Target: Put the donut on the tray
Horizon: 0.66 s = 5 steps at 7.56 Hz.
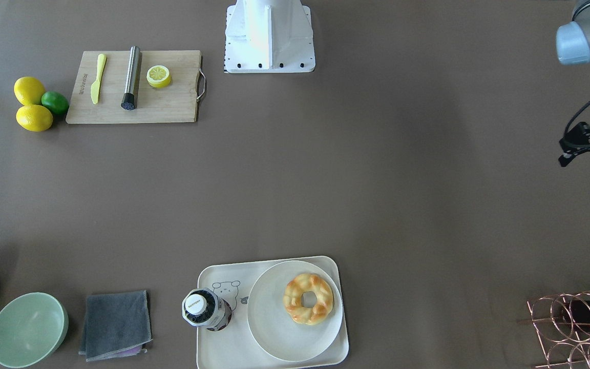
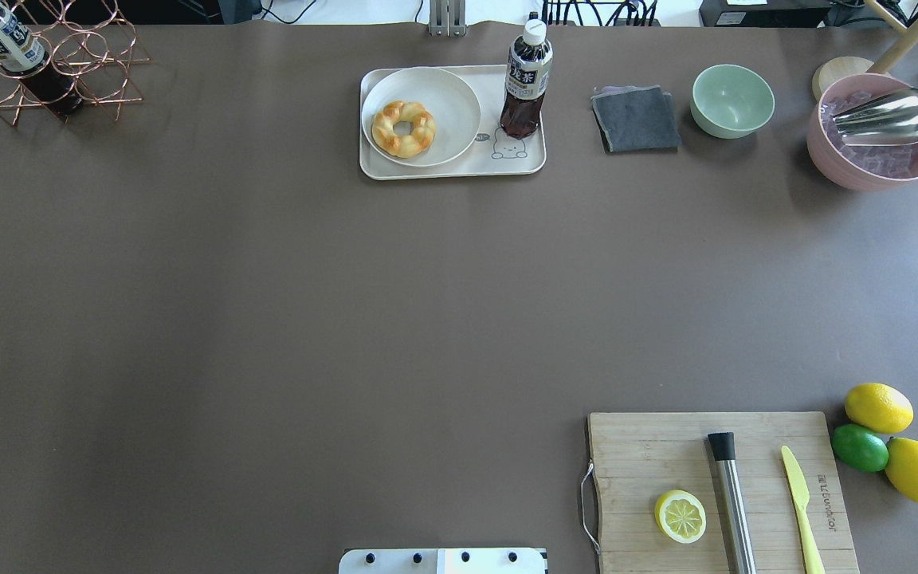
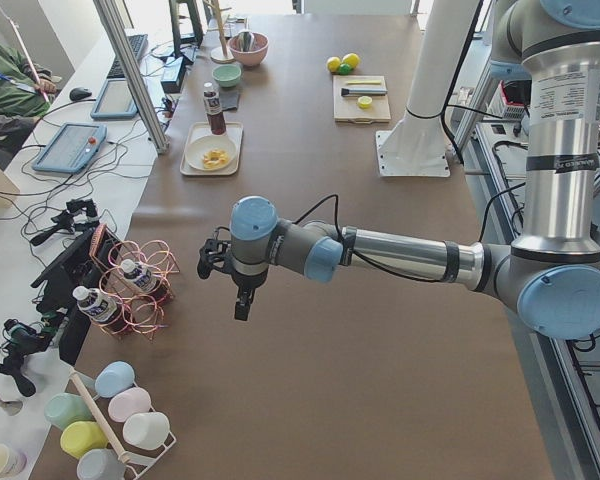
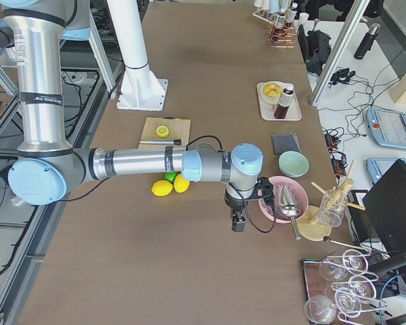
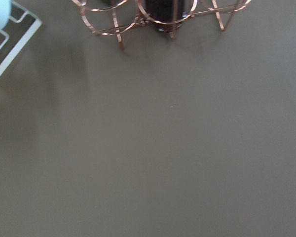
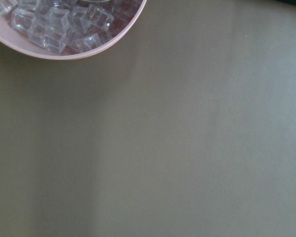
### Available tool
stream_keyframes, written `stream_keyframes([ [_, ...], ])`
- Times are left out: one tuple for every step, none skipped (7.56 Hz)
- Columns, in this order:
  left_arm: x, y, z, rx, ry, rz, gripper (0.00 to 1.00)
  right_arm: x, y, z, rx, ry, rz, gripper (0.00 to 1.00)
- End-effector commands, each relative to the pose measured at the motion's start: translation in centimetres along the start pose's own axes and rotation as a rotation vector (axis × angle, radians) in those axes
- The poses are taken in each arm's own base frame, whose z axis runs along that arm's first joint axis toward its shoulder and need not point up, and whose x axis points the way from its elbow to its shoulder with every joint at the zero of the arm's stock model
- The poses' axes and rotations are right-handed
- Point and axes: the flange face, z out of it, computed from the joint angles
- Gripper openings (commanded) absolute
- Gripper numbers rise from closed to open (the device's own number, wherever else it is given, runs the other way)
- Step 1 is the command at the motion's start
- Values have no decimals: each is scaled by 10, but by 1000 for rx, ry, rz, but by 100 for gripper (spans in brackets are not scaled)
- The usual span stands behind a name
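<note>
The golden-brown braided donut (image 1: 308, 299) lies on a round off-white plate (image 1: 279, 333). The plate rests on the cream-white tray (image 1: 223, 353) at the table's far side from the robot. They also show in the overhead view: donut (image 2: 403, 128), plate (image 2: 447, 96), tray (image 2: 459, 169). A dark tea bottle (image 2: 527, 80) stands on the tray beside the plate. My left gripper (image 3: 242, 305) hangs over bare table near the copper rack, far from the tray. My right gripper (image 4: 238, 222) hangs near the pink bowl. The left gripper is open; I cannot tell whether the right one is open or shut.
A copper wire rack (image 2: 52, 60) holding a bottle is at the far left. A grey cloth (image 2: 636, 119), green bowl (image 2: 732, 100) and pink bowl of ice (image 2: 877, 151) are at the far right. A cutting board (image 2: 650, 454) with lemon half, muddler and knife sits beside lemons (image 2: 878, 407).
</note>
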Motion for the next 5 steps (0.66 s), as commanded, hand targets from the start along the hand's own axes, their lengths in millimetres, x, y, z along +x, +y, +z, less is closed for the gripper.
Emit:
stream_keyframes([
  [-63, 45, 26, -72, -17, -27, 98, 8, 10, 6, -12, 3, 6, 100],
  [-60, 42, 15, -51, -3, -28, 98, 7, 9, 5, -10, 3, 5, 100],
  [-71, 46, 2, -28, 25, -67, 98, 8, 10, 6, -12, 5, 6, 100],
  [-85, 48, -14, 12, 21, -82, 98, 9, 11, 6, -12, 3, 8, 100],
  [-81, 46, -25, 37, 21, -74, 98, 10, 12, 6, -11, 3, 11, 100],
])
